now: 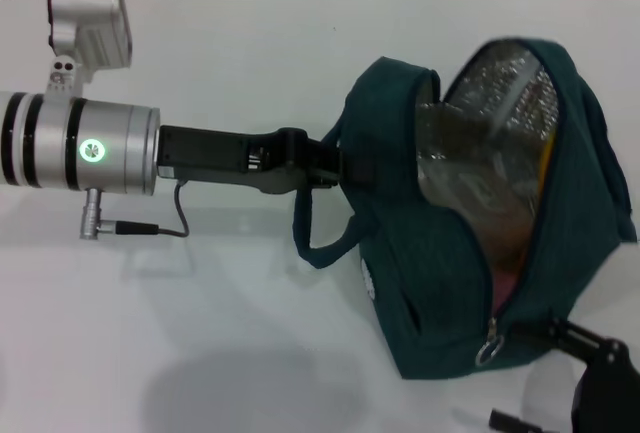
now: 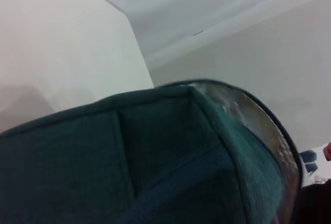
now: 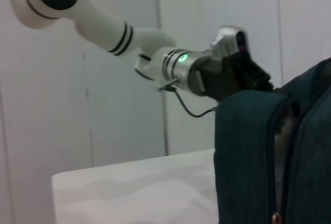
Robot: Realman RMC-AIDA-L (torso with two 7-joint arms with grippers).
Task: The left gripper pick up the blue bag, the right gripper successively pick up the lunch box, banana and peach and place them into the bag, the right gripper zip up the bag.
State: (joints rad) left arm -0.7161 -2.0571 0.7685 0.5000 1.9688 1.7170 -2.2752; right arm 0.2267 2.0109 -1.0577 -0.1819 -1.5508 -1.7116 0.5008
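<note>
While the left gripper point(image 1: 335, 168) is clenching the near edge of the blue bag point(image 1: 440, 293) on the right of the scene, we are holding that tote up off the white table point(image 1: 200, 53) with its mouth gaping and the silver lining showing. Moving right across the opening, we are catching a sliver of yellow that is probably the banana point(image 1: 543, 165) against the far wall, and lower down a patch of pink that is likely the peach point(image 1: 505, 288); the lunch box we are not making out inside, so we cannot say where it is sitting. Down at the bottom of the zip line the ring pull point(image 1: 486, 355) is hanging free, and just to its right the right gripper point(image 1: 570, 338) is closing in on it, with its pincer open. So we are judging this to be the zipping step, and to do it well we are wanting the left arm to be keeping the fabric taut while the right takes the ring squarely and draws it along the track rather than away from it. Counting up: one bag, two handles of which one loop point(image 1: 315, 243) is dangling in plain sight, one pull, two grippers, one glimpse each of the fruit.
</note>
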